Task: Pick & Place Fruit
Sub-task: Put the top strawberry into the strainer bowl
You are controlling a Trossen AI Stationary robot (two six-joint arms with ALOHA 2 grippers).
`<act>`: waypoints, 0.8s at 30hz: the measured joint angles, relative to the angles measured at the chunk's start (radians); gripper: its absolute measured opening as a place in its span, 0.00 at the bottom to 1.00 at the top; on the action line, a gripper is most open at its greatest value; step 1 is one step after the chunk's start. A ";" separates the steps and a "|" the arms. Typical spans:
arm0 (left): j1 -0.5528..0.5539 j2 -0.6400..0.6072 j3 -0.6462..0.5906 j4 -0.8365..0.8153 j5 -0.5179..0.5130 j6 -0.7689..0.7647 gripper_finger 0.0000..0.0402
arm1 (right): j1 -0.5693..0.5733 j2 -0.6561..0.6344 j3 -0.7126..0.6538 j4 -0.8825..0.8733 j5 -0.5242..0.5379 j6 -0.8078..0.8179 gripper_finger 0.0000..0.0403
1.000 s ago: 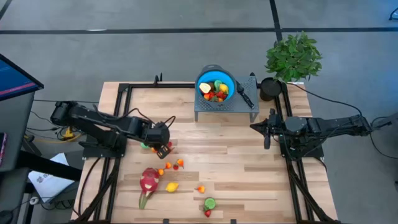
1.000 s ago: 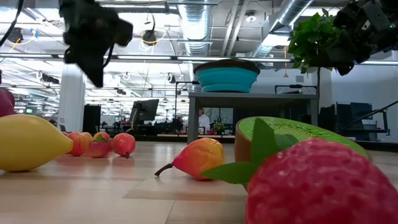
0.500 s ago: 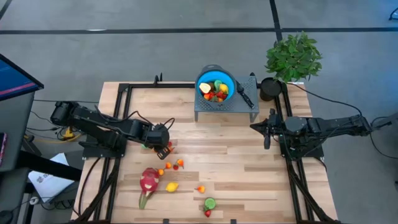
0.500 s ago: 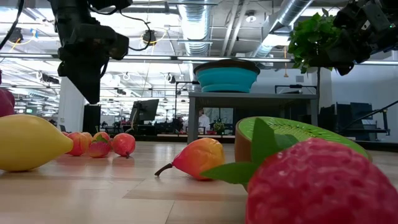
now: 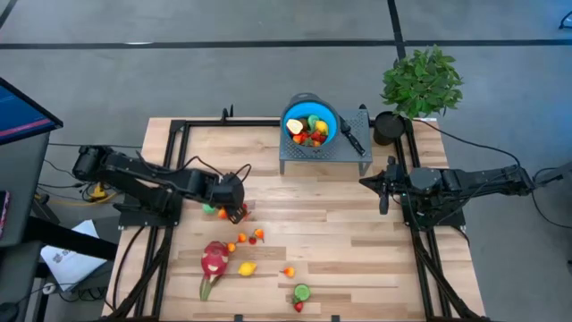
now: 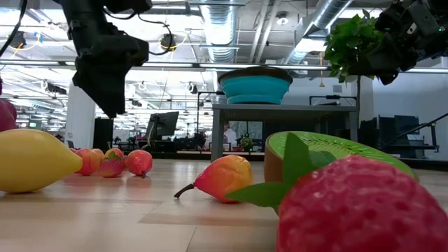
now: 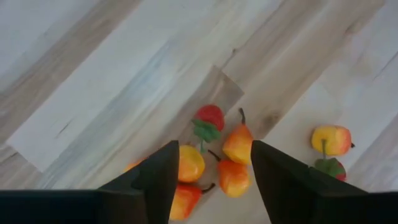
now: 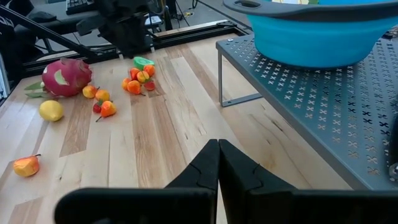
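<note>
Pale wooden planks form the table [image 5: 357, 233], with open workshop floor around it. At the left, the left gripper [image 5: 234, 211] hangs over a huddle of small orange and red toy fruits [image 7: 214, 155], its fingers [image 7: 155, 180] parted and empty; the wrist view frames an orange pear-shaped fruit [image 7: 239, 144] and a rounder orange one [image 7: 189, 163] in the gap between them, which suits a descent onto one of that pair. Nearer the table's front lie the large pink-red dragon fruit with green tips [image 5: 214, 260], a yellow lemon [image 5: 248, 268] and a green half fruit [image 5: 302, 292], all awaiting pickup. Farther along, the blue bowl [image 5: 310, 120] on its perforated grey metal stand [image 5: 344, 154] already holds several fruits, so it looks to be the destination. At the right, the right gripper [image 5: 385, 191] waits with fingers pressed together, well clear.
</note>
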 joint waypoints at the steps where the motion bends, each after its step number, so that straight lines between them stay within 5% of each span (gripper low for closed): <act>1: 0.005 0.000 0.000 0.001 0.000 0.000 0.47 | 0.000 0.000 0.000 0.000 0.000 0.000 0.00; 11: 0.048 0.000 -0.150 0.174 0.103 -0.014 0.37 | 0.000 0.000 0.000 0.000 0.000 0.000 0.00; 24: 0.071 0.000 -0.239 0.283 0.118 -0.019 0.37 | 0.000 0.000 0.000 0.000 0.000 0.001 0.00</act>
